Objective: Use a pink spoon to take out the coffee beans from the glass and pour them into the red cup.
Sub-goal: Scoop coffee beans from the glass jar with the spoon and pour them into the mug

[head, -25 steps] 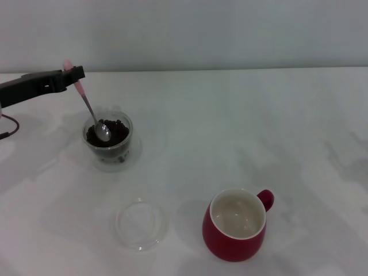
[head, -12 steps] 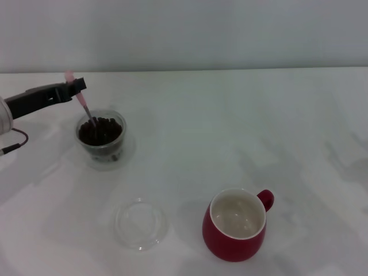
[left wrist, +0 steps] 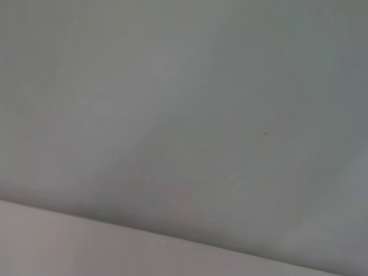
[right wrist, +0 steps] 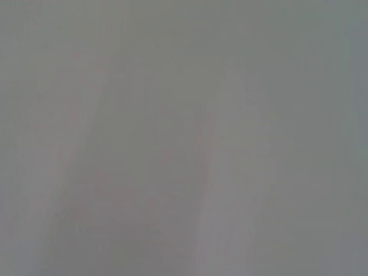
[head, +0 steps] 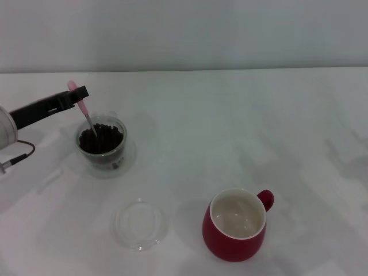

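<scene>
My left gripper [head: 79,94] reaches in from the left edge of the head view and is shut on the pink spoon [head: 83,109] by its pink handle. The spoon slants down into the glass [head: 102,145], and its bowl is buried in the coffee beans [head: 102,138]. The glass stands at the left of the table. The red cup [head: 235,224] stands upright at the front right, its cream inside showing no beans. The right gripper is out of view. Both wrist views show only blank grey surface.
A flat clear round dish [head: 140,223] lies on the white table [head: 241,126] in front of the glass, left of the red cup. A thin cable [head: 16,159] hangs by my left arm at the left edge.
The spoon's bowl, lying on top of the beans a second ago, has sunk into them. The glass has slid a little to the left, and my left gripper has shifted slightly down and right.
</scene>
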Controlling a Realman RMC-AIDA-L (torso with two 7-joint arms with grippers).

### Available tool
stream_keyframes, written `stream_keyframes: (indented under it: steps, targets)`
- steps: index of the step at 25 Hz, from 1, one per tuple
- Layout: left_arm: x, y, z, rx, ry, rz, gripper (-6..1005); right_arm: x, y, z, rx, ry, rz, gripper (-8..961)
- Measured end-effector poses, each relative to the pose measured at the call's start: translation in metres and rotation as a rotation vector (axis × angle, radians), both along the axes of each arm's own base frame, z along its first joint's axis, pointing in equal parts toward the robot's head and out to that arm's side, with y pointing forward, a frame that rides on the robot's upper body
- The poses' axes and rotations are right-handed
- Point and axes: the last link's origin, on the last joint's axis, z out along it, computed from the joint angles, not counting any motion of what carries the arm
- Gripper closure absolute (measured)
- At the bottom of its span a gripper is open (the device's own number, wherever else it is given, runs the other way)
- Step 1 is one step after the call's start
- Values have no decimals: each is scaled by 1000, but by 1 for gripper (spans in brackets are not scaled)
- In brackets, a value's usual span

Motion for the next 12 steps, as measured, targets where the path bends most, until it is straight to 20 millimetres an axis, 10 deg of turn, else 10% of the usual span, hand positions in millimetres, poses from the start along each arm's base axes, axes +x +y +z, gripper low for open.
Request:
stream_keyframes:
  steps: [12]
  targets:
    - [-26, -19, 0, 31, -156, 156, 865, -4, 5, 1, -4, 20, 17, 278]
